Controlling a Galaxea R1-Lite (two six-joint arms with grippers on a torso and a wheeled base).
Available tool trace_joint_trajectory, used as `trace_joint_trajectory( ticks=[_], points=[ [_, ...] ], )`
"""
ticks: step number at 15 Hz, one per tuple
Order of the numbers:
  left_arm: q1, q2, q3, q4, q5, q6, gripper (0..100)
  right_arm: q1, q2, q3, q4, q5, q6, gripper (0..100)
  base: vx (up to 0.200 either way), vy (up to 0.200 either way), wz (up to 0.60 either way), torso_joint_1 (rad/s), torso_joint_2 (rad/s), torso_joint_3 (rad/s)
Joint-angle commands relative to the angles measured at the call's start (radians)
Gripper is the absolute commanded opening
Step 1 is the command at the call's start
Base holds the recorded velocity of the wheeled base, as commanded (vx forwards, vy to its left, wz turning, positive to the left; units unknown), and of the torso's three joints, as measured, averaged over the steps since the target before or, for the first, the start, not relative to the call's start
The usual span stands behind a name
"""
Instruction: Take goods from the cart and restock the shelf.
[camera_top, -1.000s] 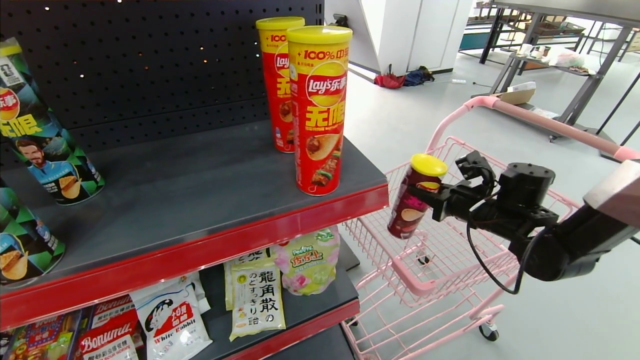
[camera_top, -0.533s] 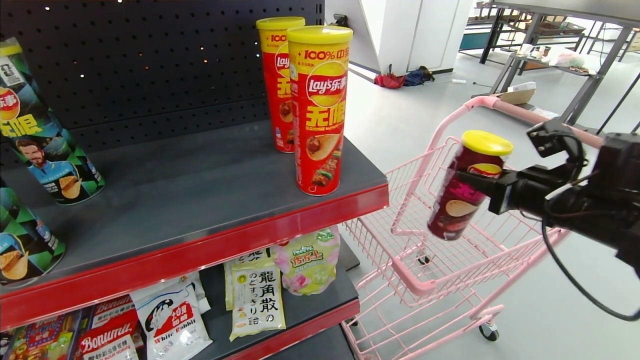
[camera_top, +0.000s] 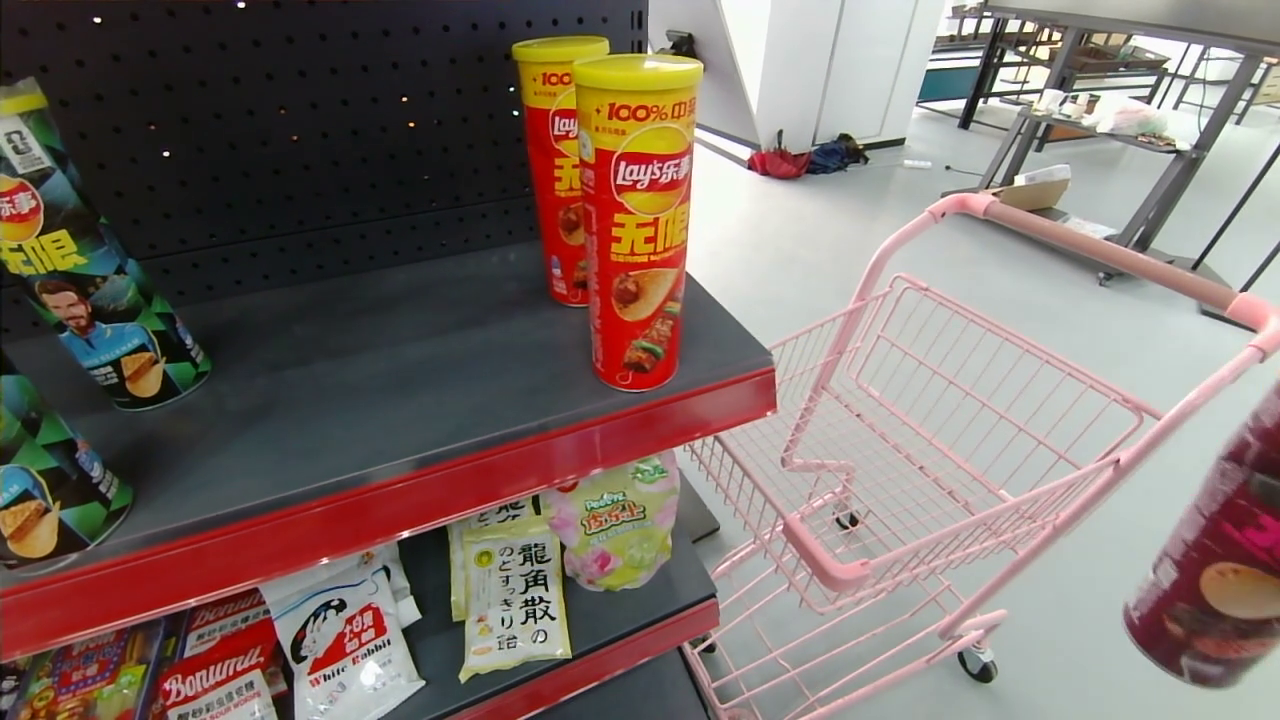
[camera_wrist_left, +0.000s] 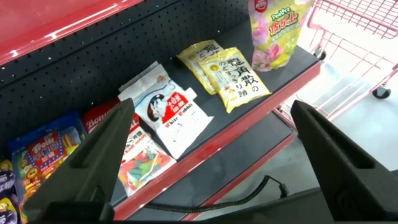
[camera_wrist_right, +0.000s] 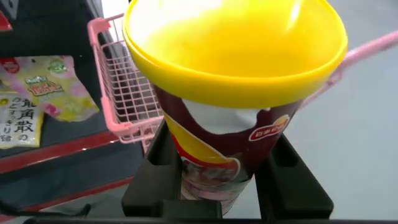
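Grey shop flooring is stretching away behind a dark grey metal shelf with a red front edge (camera_top: 380, 380). Green-patterned crisp tubes (camera_top: 100, 270) are standing at its left, two tall red-and-yellow crisp tubes (camera_top: 640, 220) at its right corner, and a pink wire cart (camera_top: 1060, 240) beside it. Farthest right, the maroon cardboard crisp tube with a yellow lid (camera_top: 1210, 580) is hanging in the air just past the cart's handle.

The right wrist view is revealing the right gripper (camera_wrist_right: 221, 168) clamping the maroon tube's body below the lid. The tube is probably light, stiff and crushable, so the body suits holding. The left wrist view is showing the left gripper (camera_wrist_left: 211, 106) spread wide, holding nothing, over flat snack packets (camera_wrist_left: 168, 112).
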Motion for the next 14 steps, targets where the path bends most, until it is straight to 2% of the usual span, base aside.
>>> trace_joint_trajectory(
  ticks=[1,8,14],
  points=[
    [-0.001,0.000,0.000,0.000,-0.008,-0.002,100,-0.048,-0.275,0.103,0.068,-0.029,-0.021,0,0.000,0.000,0.00,0.000,0.00,0.000],
    [-0.004,0.000,0.000,0.000,-0.032,0.000,100,-0.068,-0.268,0.092,0.068,-0.035,-0.054,0,0.000,0.000,0.00,0.009,-0.03,-0.018],
    [-0.005,0.000,0.000,0.000,-0.034,0.000,100,-0.067,-0.243,0.090,0.067,-0.032,-0.064,0,0.000,0.000,0.00,0.176,-0.50,-0.321]
  ],
)
